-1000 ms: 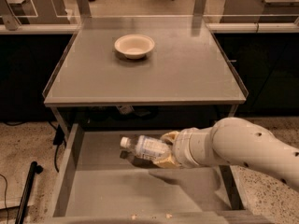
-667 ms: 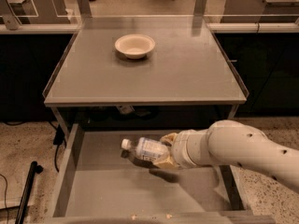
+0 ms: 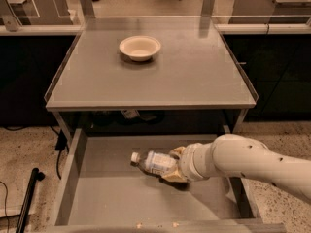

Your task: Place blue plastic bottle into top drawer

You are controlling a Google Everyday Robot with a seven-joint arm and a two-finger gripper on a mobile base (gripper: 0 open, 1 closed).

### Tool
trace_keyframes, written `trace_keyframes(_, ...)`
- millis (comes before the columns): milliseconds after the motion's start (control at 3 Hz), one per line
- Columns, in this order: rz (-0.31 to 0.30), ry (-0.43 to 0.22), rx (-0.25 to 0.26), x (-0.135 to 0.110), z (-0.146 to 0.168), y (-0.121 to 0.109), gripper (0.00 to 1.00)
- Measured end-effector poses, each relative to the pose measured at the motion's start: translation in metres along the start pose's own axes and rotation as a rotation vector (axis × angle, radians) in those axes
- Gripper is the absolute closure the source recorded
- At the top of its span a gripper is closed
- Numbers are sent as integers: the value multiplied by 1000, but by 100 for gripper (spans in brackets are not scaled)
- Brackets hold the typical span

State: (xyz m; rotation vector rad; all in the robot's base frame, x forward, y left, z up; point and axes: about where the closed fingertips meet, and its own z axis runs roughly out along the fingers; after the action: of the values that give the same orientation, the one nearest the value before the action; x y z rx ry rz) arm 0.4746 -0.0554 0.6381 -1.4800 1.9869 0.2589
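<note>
The blue plastic bottle (image 3: 151, 162) lies on its side, white cap pointing left, low over the floor of the open top drawer (image 3: 104, 198). My gripper (image 3: 174, 165) comes in from the right on a thick white arm and is shut on the bottle's base end. I cannot tell whether the bottle touches the drawer floor. A dark shadow lies under the gripper.
A cream round bowl (image 3: 140, 47) sits on the grey tabletop (image 3: 194, 76) above the drawer. Low drawer walls run along the left (image 3: 68, 176) and right. A black pole (image 3: 28, 198) leans on the floor at the left. Office chairs stand far behind.
The bottle and gripper have sunk slightly lower into the drawer and shifted a little; the arm has moved down with the gripper.
</note>
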Motion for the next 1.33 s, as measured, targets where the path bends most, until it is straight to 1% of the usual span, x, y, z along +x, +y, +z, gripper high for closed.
trace_keyframes(333, 1, 1, -1, 1, 1, 0, 83)
trace_keyframes(1000, 1, 1, -1, 1, 1, 0, 38)
trace_keyframes(1333, 1, 1, -1, 1, 1, 0, 5)
